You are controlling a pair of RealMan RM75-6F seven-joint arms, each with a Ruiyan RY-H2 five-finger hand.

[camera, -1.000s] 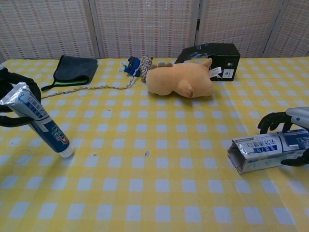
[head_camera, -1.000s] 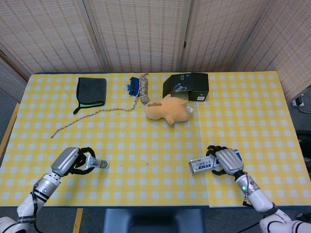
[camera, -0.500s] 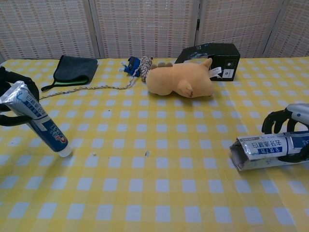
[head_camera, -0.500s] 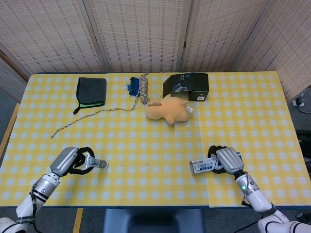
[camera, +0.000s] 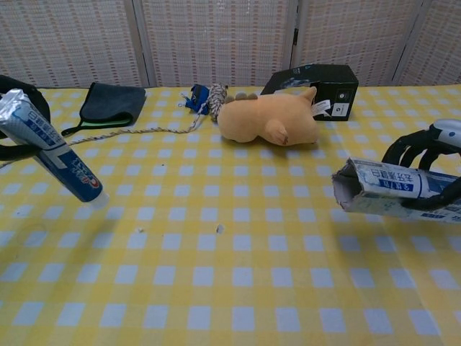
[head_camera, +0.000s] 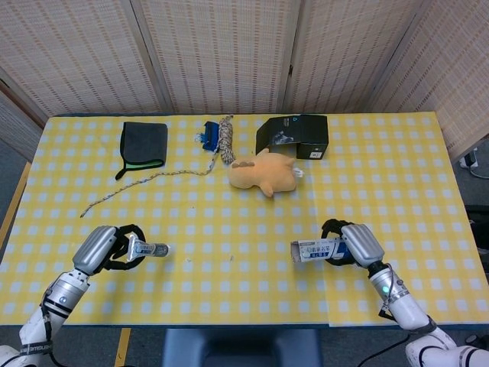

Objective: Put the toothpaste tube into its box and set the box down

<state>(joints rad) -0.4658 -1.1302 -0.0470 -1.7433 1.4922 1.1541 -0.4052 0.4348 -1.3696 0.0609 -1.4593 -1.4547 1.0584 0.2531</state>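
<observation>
Toothpaste tube gripped in left hand, cap aimed rightward; box clasped in right hand, open mouth facing the tube, well apart, lifted ready for insertion.

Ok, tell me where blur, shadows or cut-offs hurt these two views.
Chest view: toothpaste box slightly soft, its right end cut off by the frame edge, a faint shadow on the cloth beneath; toothpaste tube slightly blurred. Head view: evenly lit, no glare; box print too small to read.
</observation>
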